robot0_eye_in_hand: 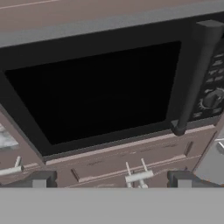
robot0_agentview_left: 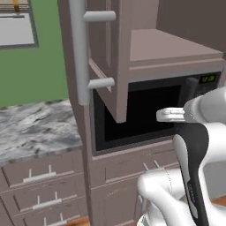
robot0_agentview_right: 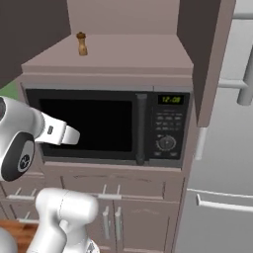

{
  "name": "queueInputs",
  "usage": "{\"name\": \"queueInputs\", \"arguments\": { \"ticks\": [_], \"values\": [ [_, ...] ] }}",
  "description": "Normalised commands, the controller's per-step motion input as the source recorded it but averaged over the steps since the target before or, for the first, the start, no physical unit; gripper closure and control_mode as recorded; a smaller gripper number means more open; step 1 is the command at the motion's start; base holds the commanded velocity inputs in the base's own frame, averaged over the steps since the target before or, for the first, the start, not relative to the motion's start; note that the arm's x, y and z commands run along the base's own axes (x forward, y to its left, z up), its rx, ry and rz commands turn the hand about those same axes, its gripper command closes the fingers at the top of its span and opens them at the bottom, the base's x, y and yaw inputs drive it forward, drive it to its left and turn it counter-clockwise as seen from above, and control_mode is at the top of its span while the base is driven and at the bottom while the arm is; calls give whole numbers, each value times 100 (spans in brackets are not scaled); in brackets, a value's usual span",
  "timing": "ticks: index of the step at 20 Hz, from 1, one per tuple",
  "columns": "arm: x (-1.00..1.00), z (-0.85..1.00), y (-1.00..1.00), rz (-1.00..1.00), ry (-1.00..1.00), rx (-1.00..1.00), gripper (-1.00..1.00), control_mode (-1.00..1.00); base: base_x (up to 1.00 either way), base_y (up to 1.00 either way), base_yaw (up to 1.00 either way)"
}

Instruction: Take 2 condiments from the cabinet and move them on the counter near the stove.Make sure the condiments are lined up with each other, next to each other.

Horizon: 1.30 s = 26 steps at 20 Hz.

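Observation:
One condiment, a small reddish-brown mill-shaped bottle [robot0_agentview_right: 82, 43], stands upright at the left of the cabinet's shelf niche [robot0_agentview_right: 128, 55]. The second condiment and the stove are out of view. My gripper [robot0_eye_in_hand: 112, 180] is open, its two dark fingertips [robot0_eye_in_hand: 41, 179] wide apart with nothing between them. It points at the black microwave [robot0_eye_in_hand: 100, 92] under the niche, well below the bottle. The hand [robot0_agentview_right: 63, 132] hangs in front of the microwave door, and it also shows in the left base view [robot0_agentview_left: 170, 114]. The marble counter [robot0_agentview_left: 35, 128] lies to the cabinet's left.
The cabinet door [robot0_agentview_left: 110, 57] stands open over the microwave's left side, with a long silver handle [robot0_agentview_left: 81, 53]. Taupe drawers [robot0_agentview_left: 39, 174] sit under the counter. Lower doors [robot0_agentview_right: 111, 207] are beneath the microwave. A grey fridge [robot0_agentview_right: 222, 163] stands to the right.

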Motion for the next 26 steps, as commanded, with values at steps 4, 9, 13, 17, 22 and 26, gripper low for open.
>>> {"name": "queueInputs", "arguments": {
  "ticks": [4, 9, 13, 17, 22, 26],
  "values": [
    [0, 0, 0, 0, 0, 0, -100, 100, 7, -6, 20],
    [0, 0, 0, 0, 0, 0, -100, 100, 13, -4, 12],
    [0, 0, 0, 0, 0, 0, -100, 100, 18, -4, 10],
    [0, 0, 0, 0, 0, 0, -100, 100, 50, -8, 10],
    [0, 0, 0, 0, 0, 0, -100, 100, 79, -11, 4],
    [0, 0, 0, 0, 0, 0, -100, 100, 27, -3, 0]
  ]
}}
